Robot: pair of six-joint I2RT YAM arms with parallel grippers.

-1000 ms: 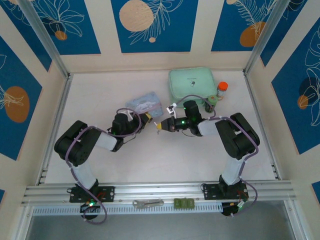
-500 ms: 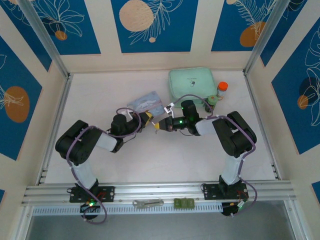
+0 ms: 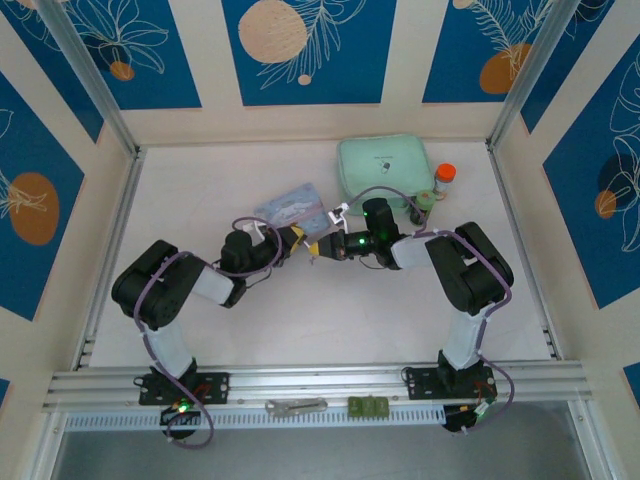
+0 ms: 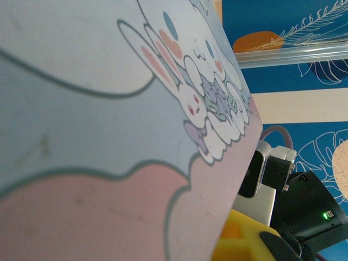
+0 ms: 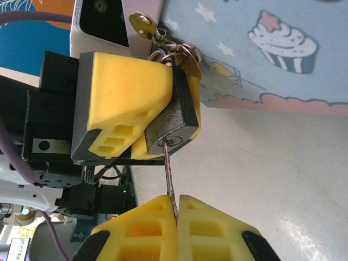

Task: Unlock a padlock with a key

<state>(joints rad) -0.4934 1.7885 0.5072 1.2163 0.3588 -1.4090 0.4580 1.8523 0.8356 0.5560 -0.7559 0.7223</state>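
In the right wrist view the small dark padlock (image 5: 175, 120) sits clamped between the yellow fingers (image 5: 124, 89) of my left gripper (image 3: 297, 240), keyhole facing down. My right gripper (image 5: 175, 211) is shut on the thin silver key (image 5: 169, 173), whose tip is in the keyhole. A ring of spare keys with a brass tag (image 5: 142, 23) hangs from the shackle end, and the shackle itself is hidden behind it. In the top view the two grippers meet tip to tip at mid-table, right gripper (image 3: 318, 249). The left wrist view has one yellow finger (image 4: 239, 242) at its bottom edge.
A pastel cartoon pouch (image 3: 290, 205) lies just behind the grippers and blocks most of the left wrist view (image 4: 109, 109). A pale green tin (image 3: 385, 165) and an orange-capped bottle (image 3: 444, 178) stand at the back right. A grey tool (image 3: 296, 406) rests on the front rail.
Both grippers have drawn a little closer together and the right one has shifted slightly toward the back, bringing the key up to the padlock.
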